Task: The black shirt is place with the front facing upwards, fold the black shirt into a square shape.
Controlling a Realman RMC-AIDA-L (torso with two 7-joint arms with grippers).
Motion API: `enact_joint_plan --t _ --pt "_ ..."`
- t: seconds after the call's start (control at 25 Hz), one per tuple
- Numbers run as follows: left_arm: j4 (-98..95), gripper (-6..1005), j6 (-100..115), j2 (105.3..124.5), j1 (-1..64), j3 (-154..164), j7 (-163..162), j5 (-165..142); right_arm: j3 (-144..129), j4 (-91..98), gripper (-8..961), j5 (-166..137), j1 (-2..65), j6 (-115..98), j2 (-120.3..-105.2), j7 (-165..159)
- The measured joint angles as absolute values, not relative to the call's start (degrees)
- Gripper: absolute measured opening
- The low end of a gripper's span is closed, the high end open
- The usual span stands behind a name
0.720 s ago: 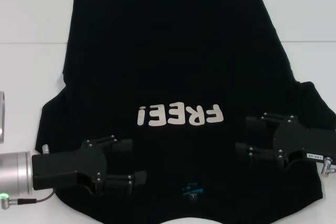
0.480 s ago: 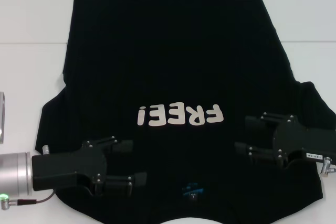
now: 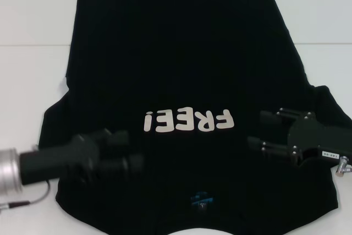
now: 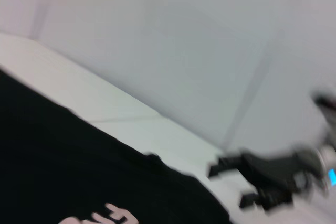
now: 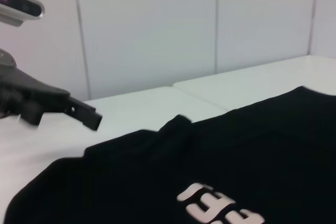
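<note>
The black shirt point(image 3: 176, 53) lies spread flat on the white table, front up, with its white "FREE!" lettering point(image 3: 188, 120) near the middle and its teal neck label point(image 3: 200, 197) at the near edge. My left gripper point(image 3: 133, 149) hovers open and empty over the near-left part of the shirt, blurred by motion. My right gripper point(image 3: 256, 129) hovers open and empty over the near-right part by the sleeve. The left wrist view shows the shirt point(image 4: 63, 161) and the right gripper point(image 4: 231, 184) farther off. The right wrist view shows the shirt point(image 5: 252, 145) and one left-gripper finger point(image 5: 79, 113).
The white table point(image 3: 33, 70) shows bare to the left, right and behind the shirt, with a seam line across it. A thin cable point(image 3: 27, 202) hangs by the left arm's silver wrist. Pale wall panels point(image 5: 157, 24) stand behind the table.
My left gripper has drawn back to the left and a little farther from me, and is blurred by motion. My right gripper has shifted slightly right. The shirt has not moved.
</note>
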State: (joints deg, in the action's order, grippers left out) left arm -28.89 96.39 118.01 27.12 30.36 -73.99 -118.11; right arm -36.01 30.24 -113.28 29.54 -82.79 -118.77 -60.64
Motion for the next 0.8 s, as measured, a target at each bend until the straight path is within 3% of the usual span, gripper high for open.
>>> enact_joint_plan --t 0.2,0.36,0.56,0.8 --pt "-29.12 931 95.94 113.36 28.64 23.97 -103.16 -118.43 -34.21 30.32 740 -113.27 29.56 -82.61 -118.99 -62.56" --pt "-31.41 930 93.80 111.47 28.27 23.13 -116.84 -119.32 -34.16 30.33 740 -113.27 29.62 -82.39 -119.00 -64.85" --pt "-34.93 930 90.29 109.89 28.28 22.85 -133.47 -126.04 -34.13 30.32 740 -113.37 29.99 -81.95 -119.00 -66.49" --pt "-36.34 919 84.02 109.49 29.44 23.23 -139.15 -132.97 -34.49 30.33 740 -113.46 30.36 -80.36 -119.23 -66.57"
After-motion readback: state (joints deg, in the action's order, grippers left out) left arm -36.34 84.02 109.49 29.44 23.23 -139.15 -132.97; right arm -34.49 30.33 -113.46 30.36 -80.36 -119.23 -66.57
